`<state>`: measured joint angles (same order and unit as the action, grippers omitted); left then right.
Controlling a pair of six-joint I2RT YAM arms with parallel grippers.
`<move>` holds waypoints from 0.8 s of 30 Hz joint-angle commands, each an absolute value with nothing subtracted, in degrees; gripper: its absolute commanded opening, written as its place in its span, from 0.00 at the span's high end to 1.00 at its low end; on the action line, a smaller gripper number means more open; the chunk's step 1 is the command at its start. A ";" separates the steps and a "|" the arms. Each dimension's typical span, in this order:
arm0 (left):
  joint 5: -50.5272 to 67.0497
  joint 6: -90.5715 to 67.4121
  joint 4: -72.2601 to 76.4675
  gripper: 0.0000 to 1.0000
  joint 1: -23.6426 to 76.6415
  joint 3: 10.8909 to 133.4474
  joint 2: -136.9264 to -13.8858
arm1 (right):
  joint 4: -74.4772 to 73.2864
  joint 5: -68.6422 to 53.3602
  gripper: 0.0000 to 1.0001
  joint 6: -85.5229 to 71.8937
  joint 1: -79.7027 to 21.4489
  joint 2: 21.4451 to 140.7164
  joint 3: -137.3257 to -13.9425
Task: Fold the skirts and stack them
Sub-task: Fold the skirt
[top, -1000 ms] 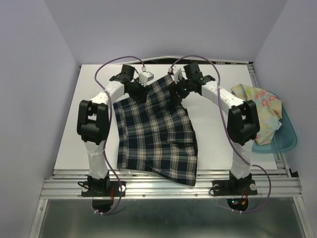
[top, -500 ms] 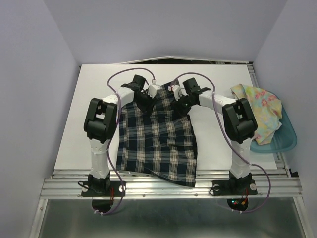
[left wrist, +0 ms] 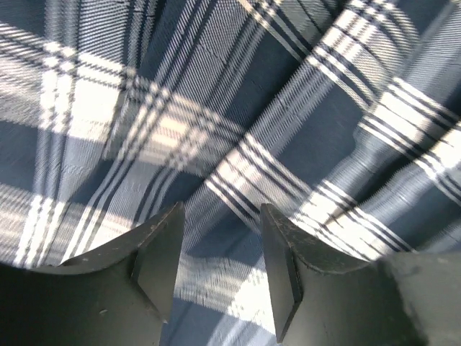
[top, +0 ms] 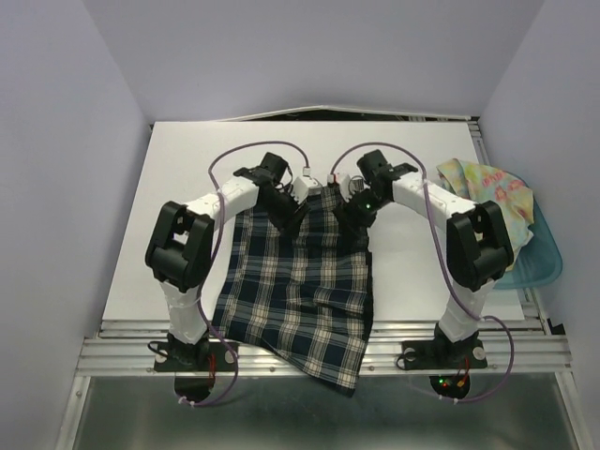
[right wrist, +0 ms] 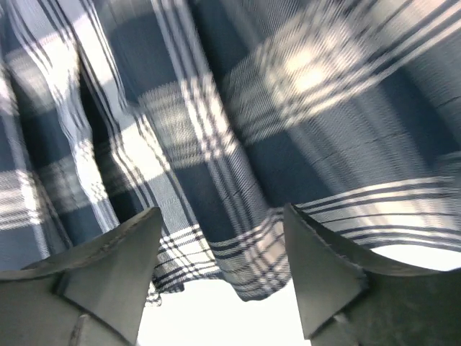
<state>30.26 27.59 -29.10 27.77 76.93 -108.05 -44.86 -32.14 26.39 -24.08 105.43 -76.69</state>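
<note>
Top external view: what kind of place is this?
Probably a lab robot test cell, not a home: plain walls boxing in a white table, an aluminium rail with two arms bolted to it, and props, a plaid skirt and a teal bin holding a floral skirt.

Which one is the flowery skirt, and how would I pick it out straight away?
Start at the white table and go to its right edge, where a translucent teal bin sits. The flowery skirt lies crumpled on top of that bin. It is pastel yellow and blue with pink flowers, unlike the dark plaid skirt spread across the table's middle.
</note>
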 commanded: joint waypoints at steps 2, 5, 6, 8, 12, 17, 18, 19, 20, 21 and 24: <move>32.86 31.10 -37.33 0.41 23.13 87.87 -102.83 | -45.88 -29.89 0.20 26.28 -23.47 105.10 -95.07; 33.75 33.65 -40.25 0.41 19.26 95.61 -106.16 | -46.14 -26.46 0.14 26.46 -22.94 111.08 -106.06; 33.66 35.23 -41.38 0.41 18.29 98.41 -107.22 | -46.23 -25.06 0.10 26.89 -22.24 112.92 -108.69; 33.23 36.73 -41.92 0.41 15.84 101.67 -110.03 | -47.28 -23.91 0.06 27.42 -21.62 118.63 -116.52; 32.70 37.61 -41.57 0.38 12.67 104.58 -113.46 | -50.53 -22.24 0.00 30.05 -21.09 127.86 -127.68; 31.73 41.12 -42.19 0.34 11.43 105.38 -116.98 | -54.32 -22.06 0.00 35.15 -21.09 134.20 -130.97; 31.38 41.39 -42.19 0.34 11.25 105.29 -117.42 | -54.23 -21.71 0.00 35.94 -21.09 134.38 -128.43; 30.85 41.66 -42.19 0.34 11.08 105.29 -118.55 | -54.14 -21.45 0.00 36.99 -21.09 134.56 -127.02; 30.94 42.01 -42.27 0.34 10.81 105.29 -119.09 | -53.97 -21.27 0.00 37.44 -21.09 134.56 -125.61; 31.11 42.97 -42.88 0.34 10.81 105.29 -120.14 | -53.96 -21.44 0.00 38.40 -21.09 134.47 -122.90; 30.24 44.38 -42.90 0.34 10.72 103.90 -121.20 | -54.14 -21.97 0.00 38.85 -21.09 134.47 -119.80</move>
